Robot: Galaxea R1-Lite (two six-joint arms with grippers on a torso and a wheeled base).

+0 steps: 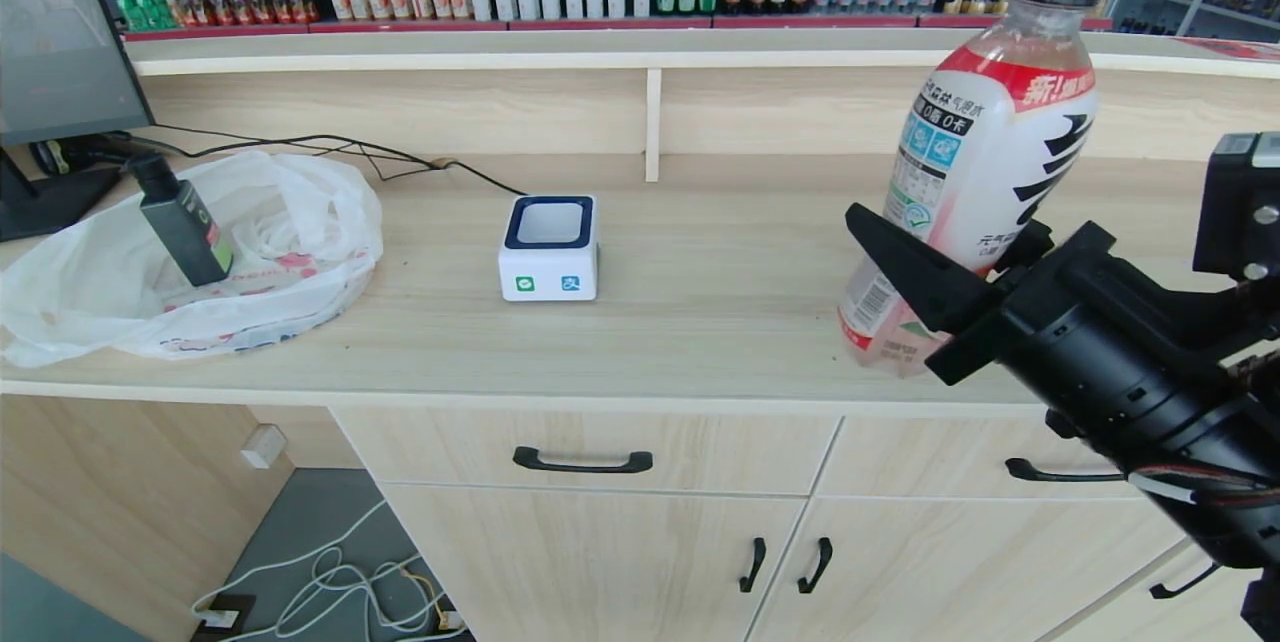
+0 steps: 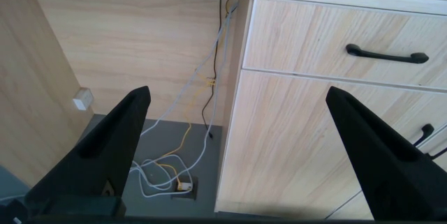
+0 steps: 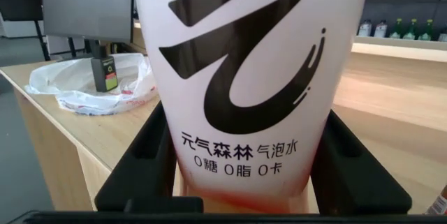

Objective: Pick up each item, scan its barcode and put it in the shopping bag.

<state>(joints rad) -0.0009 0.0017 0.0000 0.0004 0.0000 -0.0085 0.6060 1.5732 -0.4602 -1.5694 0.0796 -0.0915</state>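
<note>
One bottle [image 1: 985, 152], cap up, slightly tilted

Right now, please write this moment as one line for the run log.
right gripper: shut on bottle, tilted | left gripper: open, by cabinet | scanner: on counter | bag: holds dark item

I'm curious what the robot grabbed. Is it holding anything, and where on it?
The right gripper holds the bottle by its lower body, a little above the base. The left gripper is open and empty.
</note>
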